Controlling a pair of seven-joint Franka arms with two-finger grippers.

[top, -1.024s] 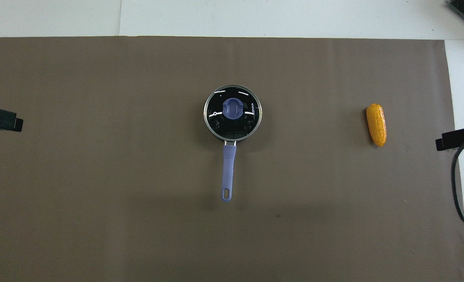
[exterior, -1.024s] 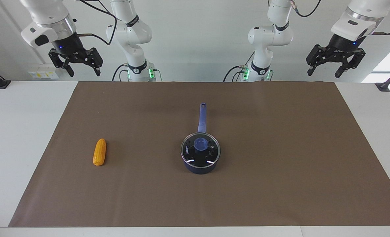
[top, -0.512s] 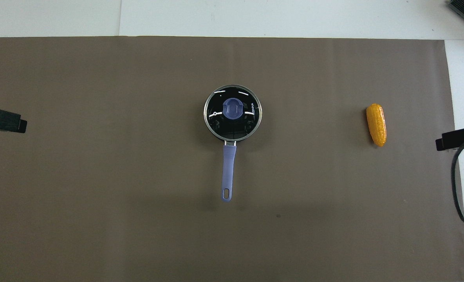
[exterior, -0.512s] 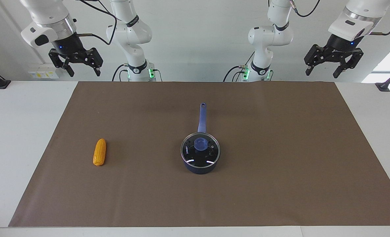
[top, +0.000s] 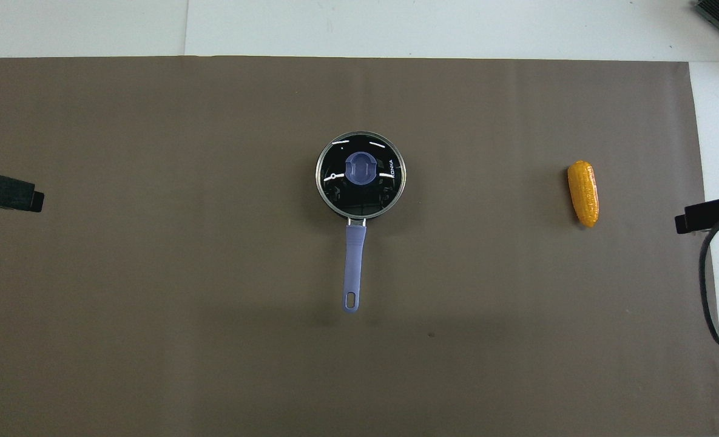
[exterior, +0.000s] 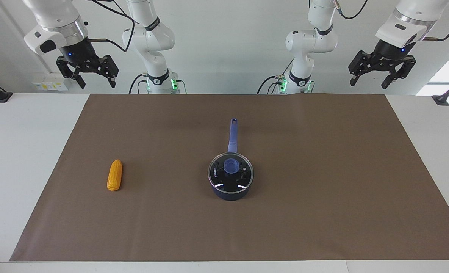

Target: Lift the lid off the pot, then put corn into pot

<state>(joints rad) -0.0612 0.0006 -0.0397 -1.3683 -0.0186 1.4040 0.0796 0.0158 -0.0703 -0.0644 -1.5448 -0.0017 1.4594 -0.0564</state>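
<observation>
On the white table (exterior: 27, 151) lies a brown mat (exterior: 304, 212).

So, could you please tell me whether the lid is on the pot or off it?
On. The lid sits flat on the pot, its rim matching the pot's edge, blue knob centred.

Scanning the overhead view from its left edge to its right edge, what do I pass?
left gripper → pot with the lid on it → corn → right gripper
</observation>
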